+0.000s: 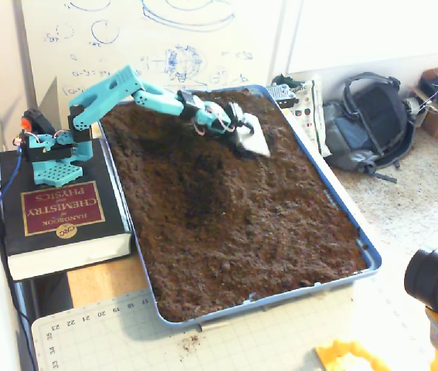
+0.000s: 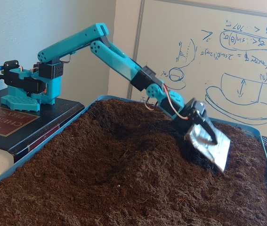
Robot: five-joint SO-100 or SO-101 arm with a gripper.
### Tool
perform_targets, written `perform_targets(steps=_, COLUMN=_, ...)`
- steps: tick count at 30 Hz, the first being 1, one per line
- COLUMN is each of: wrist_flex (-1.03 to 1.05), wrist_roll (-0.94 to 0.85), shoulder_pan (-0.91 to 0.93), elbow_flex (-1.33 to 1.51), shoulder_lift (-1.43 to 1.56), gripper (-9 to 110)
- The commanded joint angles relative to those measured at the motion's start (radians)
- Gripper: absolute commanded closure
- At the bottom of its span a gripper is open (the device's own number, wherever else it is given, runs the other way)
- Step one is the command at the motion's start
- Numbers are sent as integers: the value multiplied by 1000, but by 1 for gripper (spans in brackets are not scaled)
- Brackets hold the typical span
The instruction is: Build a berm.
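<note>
The berm (image 1: 202, 174) is a low rounded ridge of dark brown soil running down the middle of the blue tray (image 1: 265, 303) from its far end. In a fixed view from the side the berm (image 2: 124, 136) rises above the flatter soil. My teal arm reaches out low from the tray's far left corner. My gripper (image 1: 253, 139) is shut on a flat silver blade (image 2: 209, 147). The blade slants down, its lower edge at the soil just right of the berm's far end.
The arm's base stands on a thick black book (image 1: 64, 212) left of the tray. A grey backpack (image 1: 373, 124) and a box lie on the floor to the right. A cutting mat (image 1: 203, 340) and a black camera (image 1: 435, 278) are in front. A whiteboard (image 2: 227, 61) stands behind.
</note>
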Motion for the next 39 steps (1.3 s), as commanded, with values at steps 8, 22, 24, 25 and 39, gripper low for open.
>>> perform_targets(steps=8, wrist_flex=130, wrist_roll=-69, shoulder_pan=11, elbow_flex=-38, shoulder_lift=20, gripper=101)
perform_targets(steps=22, wrist_flex=621, wrist_roll=-84, shoulder_pan=15, elbow_flex=-41, shoulder_lift=109, gripper=101)
perform_targets(steps=24, wrist_flex=653, wrist_roll=-84, shoulder_pan=15, elbow_flex=-41, shoulder_lift=118, gripper=101)
perform_targets(steps=25, wrist_flex=667, wrist_roll=-83, shoulder_pan=15, elbow_flex=-41, shoulder_lift=124, gripper=101)
perform_targets(steps=39, wrist_flex=842, wrist_roll=-83, shoulder_pan=14, elbow_flex=-40, shoulder_lift=236, gripper=101)
